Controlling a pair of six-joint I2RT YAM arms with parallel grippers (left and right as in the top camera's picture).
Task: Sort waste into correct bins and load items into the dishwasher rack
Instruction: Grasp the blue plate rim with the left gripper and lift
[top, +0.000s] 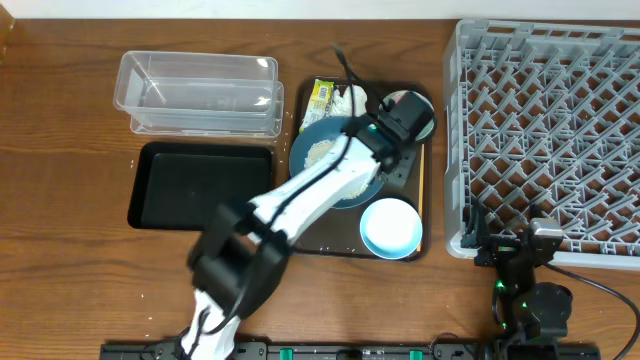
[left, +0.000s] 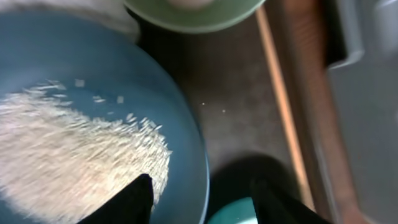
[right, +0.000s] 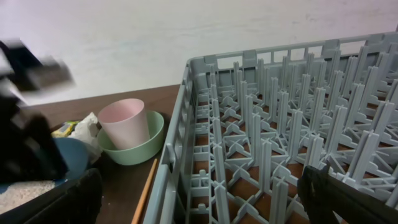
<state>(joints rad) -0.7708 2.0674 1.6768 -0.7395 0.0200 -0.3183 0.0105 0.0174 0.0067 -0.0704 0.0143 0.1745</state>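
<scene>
Nearest, the right tool (right: 199, 180) hangs released, fingers wide, at the front corner of the grey rack (top: 560, 120). On the brown tray (top: 335, 235) sits a light blue bowl (top: 391, 227), then the blue plate (left: 93, 56) of rice (left: 62, 149), its rim between the parted, empty fingers of the left tool (left: 202, 183). Beyond stand the pink cup (right: 124, 121) inside the green bowl (right: 134, 152), a wrapper (top: 320, 97) and a tissue (top: 350, 100).
</scene>
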